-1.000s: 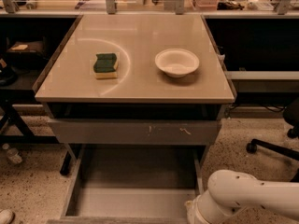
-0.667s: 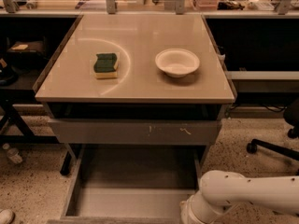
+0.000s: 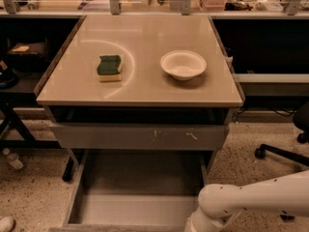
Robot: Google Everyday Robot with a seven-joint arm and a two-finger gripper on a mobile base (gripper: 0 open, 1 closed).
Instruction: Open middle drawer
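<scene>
The middle drawer (image 3: 140, 190) is the wide, shallow grey one low under the table. It stands pulled far out towards me, and its bare grey inside shows. Its front lies at the bottom edge of the view. Above it the taller-fronted grey drawer (image 3: 140, 137) with pale scratch marks sticks out a little from the table. My white arm (image 3: 251, 199) comes in from the right and bends down at the middle drawer's front right corner. My gripper is below the bottom edge of the view and does not show.
On the beige table top (image 3: 145, 88) lie a green and yellow sponge (image 3: 109, 67) and a white bowl (image 3: 183, 64). An office chair base (image 3: 285, 151) stands on the floor at the right. Dark shelving stands at the left, and a cluttered bench runs along the back.
My arm has moved a little to the left along the open drawer's front right corner. The drawers, sponge and bowl have not visibly moved.
</scene>
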